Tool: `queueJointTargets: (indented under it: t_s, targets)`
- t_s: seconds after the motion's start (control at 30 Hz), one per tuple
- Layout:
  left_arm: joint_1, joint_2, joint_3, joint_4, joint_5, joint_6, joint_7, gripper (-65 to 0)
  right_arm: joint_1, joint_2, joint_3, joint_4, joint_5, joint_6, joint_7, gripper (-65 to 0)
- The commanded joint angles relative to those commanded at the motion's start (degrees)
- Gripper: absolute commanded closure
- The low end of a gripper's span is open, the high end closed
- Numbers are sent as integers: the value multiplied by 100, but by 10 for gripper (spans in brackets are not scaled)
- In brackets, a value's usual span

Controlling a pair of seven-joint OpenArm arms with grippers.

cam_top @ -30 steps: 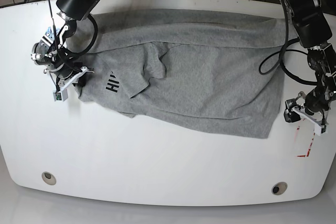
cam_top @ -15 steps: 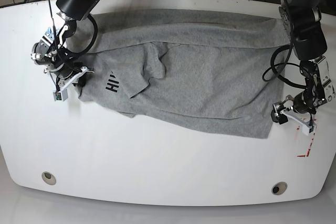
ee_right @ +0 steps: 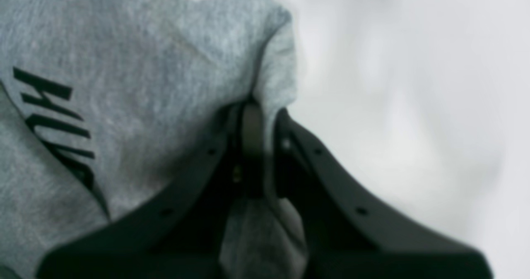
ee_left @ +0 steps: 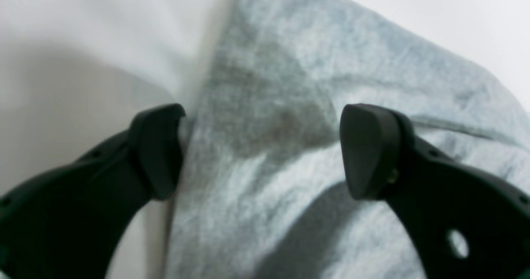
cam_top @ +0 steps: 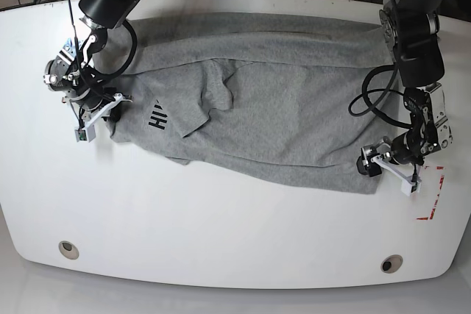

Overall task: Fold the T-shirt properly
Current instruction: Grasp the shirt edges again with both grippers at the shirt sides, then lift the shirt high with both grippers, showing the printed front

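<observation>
Nearest the base camera lies bare white bench [cam_top: 221, 248], with red tape marks [cam_top: 433, 196] at its right side; beyond that the T-shirt [cam_top: 294, 108] is spread crumpled across the middle of the bench, its near hem running slantwise and a sleeve flap turned over beside the black lettering [cam_top: 157, 116]. At the shirt's near right corner the left end effector [cam_top: 384, 166] stands with its jaws spread wide, straddling the cloth edge but not clamped on it. At the shirt's left edge the right end effector [cam_top: 103, 110] is closed, pinching a fold of the fabric. The likely trouble: if the left jaws close while only the outermost edge sits between them, they may catch one layer or nothing, and a lift would then pull the shirt askew against the right-hand hold. The left wrist view shows what the base view cannot, one fingertip [ee_left: 159, 150] sitting right at the hem with bench beside it and the other over cloth. The right wrist view shows the bunched fabric [ee_right: 265, 63] rising out of the shut jaws and the lettering close by, too small to judge from overhead
</observation>
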Motion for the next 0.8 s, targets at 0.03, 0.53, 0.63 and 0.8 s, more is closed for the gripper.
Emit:
queueJointTargets:
  t_s: [0.03,0.53,0.63,0.8]
  targets:
    - [0,0,-9,0,0,0,-35,-328,0,0,0,0,0,0,0,-8]
    - [255,0,-26,1371,-18,0,176,-6,-97,-88,-18,853,-18,0,-176,0]
    - [343,9,-26,1934,-18,0,431,-6,-97,-105,-18,1213,-44,0,-360,0]
    - [484,26,-97,2796,-18,0,677,-6,-105,-132,-211,1749,-53,0,-607,0]
